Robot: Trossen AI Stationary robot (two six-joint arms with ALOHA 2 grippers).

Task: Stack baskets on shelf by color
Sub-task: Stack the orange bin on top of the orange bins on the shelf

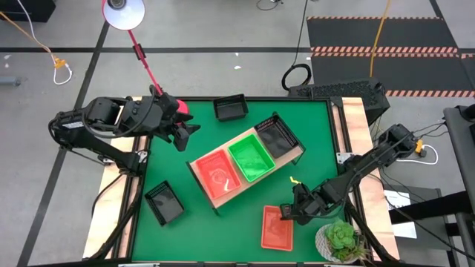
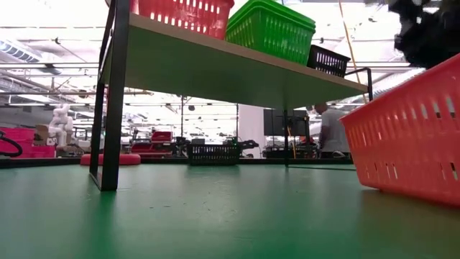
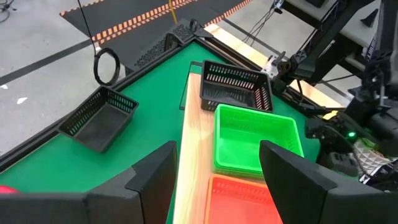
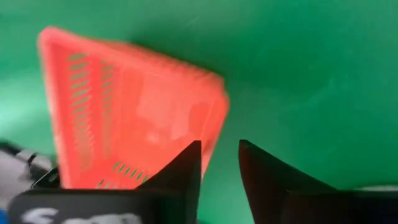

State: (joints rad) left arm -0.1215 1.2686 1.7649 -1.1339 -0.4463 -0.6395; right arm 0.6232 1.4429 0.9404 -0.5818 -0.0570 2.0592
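The wooden shelf (image 1: pixel 199 172) stands slanted mid-table and carries an orange-red basket (image 1: pixel 219 176), green baskets (image 1: pixel 250 158) and a black basket (image 1: pixel 276 137). A loose orange-red basket (image 1: pixel 277 227) lies flat on the table at the near right. My right gripper (image 1: pixel 288 213) hovers at its far right corner, fingers a little apart (image 4: pixel 219 163) beside the basket's rim (image 4: pixel 214 124). One black basket (image 1: pixel 230 108) lies at the far edge, another (image 1: pixel 164 202) at the near left. My left gripper (image 1: pixel 183 131) is open and empty, high over the shelf's far left end (image 3: pixel 189 143).
A round white pot with a green plant (image 1: pixel 340 241) stands at the near right corner, close to the loose orange-red basket. A red lamp arm (image 1: pixel 145 63) reaches over the far left. Bare green table shows between the shelf and the near edge (image 1: pixel 223 237).
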